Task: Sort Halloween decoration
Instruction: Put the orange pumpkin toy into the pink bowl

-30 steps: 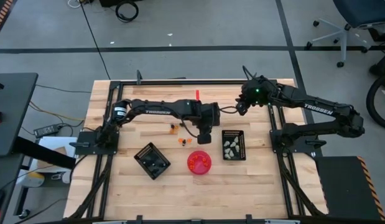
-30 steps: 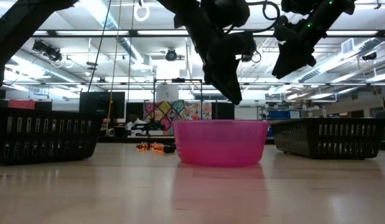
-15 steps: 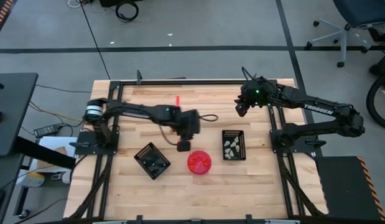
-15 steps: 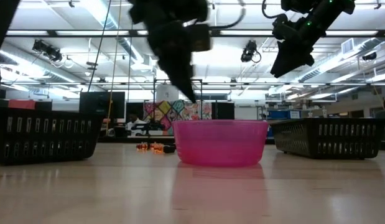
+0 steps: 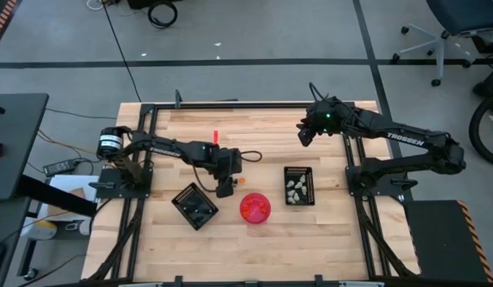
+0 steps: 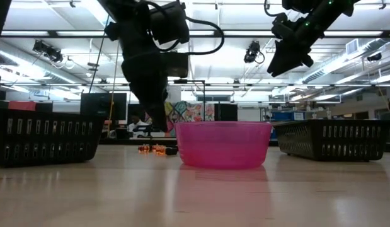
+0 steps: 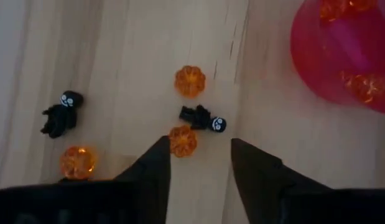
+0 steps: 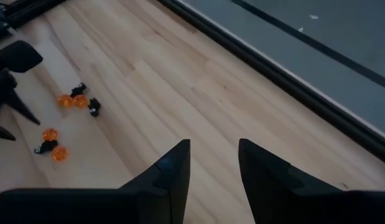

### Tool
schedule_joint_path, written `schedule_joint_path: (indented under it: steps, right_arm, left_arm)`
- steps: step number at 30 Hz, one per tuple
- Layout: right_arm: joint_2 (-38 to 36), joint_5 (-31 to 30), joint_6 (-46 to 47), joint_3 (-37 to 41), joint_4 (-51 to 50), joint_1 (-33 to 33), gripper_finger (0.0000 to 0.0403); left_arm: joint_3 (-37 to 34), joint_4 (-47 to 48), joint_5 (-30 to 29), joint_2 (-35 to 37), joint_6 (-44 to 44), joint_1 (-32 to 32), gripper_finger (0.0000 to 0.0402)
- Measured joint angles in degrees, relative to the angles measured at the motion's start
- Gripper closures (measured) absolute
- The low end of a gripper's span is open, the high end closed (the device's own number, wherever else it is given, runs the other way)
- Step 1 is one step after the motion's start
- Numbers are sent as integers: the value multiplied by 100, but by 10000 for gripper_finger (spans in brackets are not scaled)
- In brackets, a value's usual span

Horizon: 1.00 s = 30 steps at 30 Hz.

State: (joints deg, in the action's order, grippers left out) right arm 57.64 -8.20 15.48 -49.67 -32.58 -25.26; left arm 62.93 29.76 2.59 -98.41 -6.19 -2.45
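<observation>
Small Halloween decoration pieces lie on the wooden table just left of the pink bowl (image 5: 255, 207): orange pumpkins (image 7: 190, 81) (image 7: 182, 140) (image 7: 77, 160) and black figures (image 7: 203, 118) (image 7: 61, 115). More orange pieces (image 7: 360, 87) lie in the bowl. My left gripper (image 7: 200, 146) hangs open and pointing down just above these pieces, one pumpkin right beyond its fingertips; it touches nothing. My right gripper (image 8: 212, 149) stands open and high over the table's far right part (image 5: 304, 137), nothing between its fingers.
A black grid tray (image 5: 194, 205) with dark pieces stands near the left gripper, left of the bowl. A second black tray (image 5: 299, 185) holding whitish pieces stands right of the bowl. Black frame rails (image 5: 246, 104) border the table; bare wood lies along the near edge.
My left gripper has drawn back from behind the pink bowl toward the table's left edge and come down, and now hangs low over the loose pieces beside the bowl. My right arm has kept still.
</observation>
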Motion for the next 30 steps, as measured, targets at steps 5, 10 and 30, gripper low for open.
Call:
schedule_joint_path:
  steps: [5, 10, 30]
  right_arm:
    - [165, 154, 0, 0, -2, 0, 263]
    - [303, 266, 89, 0, 14, 11, 263]
    - [318, 351, 92, 0, 77, 127, 263]
  left_arm:
    - [-254, -286, -48, -2, 206, 5, 223]
    - [-575, -861, -96, -4, 378, 5, 217]
    - [-1619, -2437, -288, 0, 1199, 16, 251]
